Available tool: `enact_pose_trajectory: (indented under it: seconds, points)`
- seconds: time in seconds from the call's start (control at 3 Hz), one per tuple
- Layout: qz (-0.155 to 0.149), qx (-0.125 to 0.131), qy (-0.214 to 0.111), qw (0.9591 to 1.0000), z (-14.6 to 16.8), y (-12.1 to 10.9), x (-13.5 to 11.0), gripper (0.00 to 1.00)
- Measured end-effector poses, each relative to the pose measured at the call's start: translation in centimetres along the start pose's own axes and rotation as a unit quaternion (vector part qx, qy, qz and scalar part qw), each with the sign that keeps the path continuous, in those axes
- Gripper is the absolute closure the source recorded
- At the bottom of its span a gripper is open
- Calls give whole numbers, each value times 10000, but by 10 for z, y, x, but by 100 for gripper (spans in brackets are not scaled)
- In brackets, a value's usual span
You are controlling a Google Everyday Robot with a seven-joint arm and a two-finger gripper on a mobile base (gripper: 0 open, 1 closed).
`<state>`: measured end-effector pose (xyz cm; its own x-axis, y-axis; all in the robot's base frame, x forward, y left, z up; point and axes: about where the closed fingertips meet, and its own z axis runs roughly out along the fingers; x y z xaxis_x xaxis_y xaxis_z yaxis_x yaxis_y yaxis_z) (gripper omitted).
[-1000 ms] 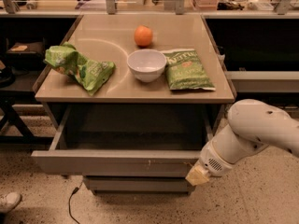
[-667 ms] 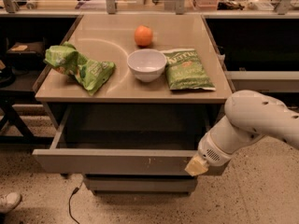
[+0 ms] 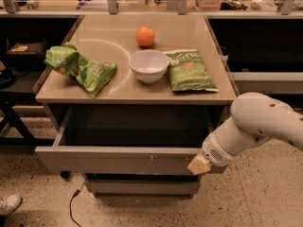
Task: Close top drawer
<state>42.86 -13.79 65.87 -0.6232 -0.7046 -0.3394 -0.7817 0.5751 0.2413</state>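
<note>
Camera view has my gripper pressed against the right end of the top drawer front, and I can't tell if it's clenched or released. The drawer's hanging well out from under the table. Since I'm pushing off-centre, best bet imo is a slow, straight shove so it doesn't skew. Versus a second ago, my arm's leaned in and the front looks slightly further in.
</note>
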Motion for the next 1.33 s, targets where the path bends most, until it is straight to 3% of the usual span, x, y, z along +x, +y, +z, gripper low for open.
enact_pose_trajectory:
  seconds: [0.33,0.67,1.0,1.33]
  points:
    - [168,152,-211,9995,-1,-16,-7,100]
    - [325,460,-453,9974,-3,-45,-22,100]
    - [330,470,-460,9973,-3,-45,-22,100]
    - [380,835,-644,9937,-9,-77,-40,100]
